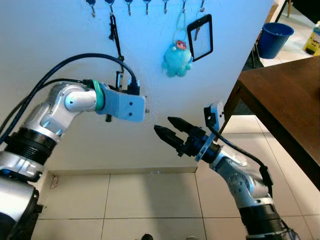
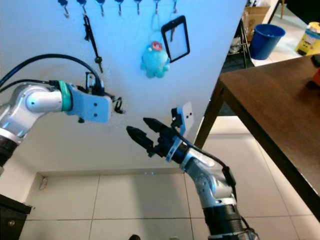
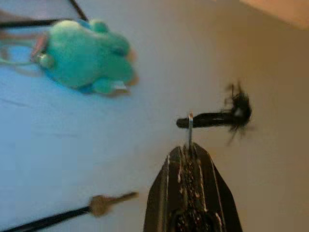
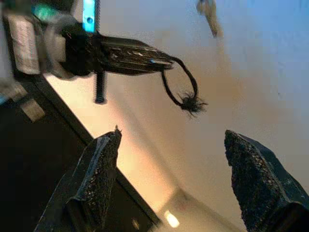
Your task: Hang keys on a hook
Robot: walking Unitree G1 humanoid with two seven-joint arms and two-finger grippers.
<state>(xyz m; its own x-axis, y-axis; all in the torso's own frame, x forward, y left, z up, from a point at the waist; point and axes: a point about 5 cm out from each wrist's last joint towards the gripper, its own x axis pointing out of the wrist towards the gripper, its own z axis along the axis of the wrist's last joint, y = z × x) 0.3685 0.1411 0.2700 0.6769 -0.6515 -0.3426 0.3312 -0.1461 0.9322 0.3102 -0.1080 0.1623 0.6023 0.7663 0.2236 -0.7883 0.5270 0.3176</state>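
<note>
We're mid-carry: left gripper (image 3: 190,159) fingers pinch the thin metal piece that the key cord (image 3: 217,117) hangs from, right gripper (image 1: 167,127) fingers spread empty; next, lift to a free hook (image 1: 147,6).

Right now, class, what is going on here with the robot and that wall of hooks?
The robot faces a white wall with a row of hooks near the top. Its left end effector is shut on the keys' metal ring, with a frayed black cord loop dangling from it, held below the hooks. The right end effector is open and empty, just beside the left one. A teal plush, a black frame and a key on a strap already hang there.
</note>
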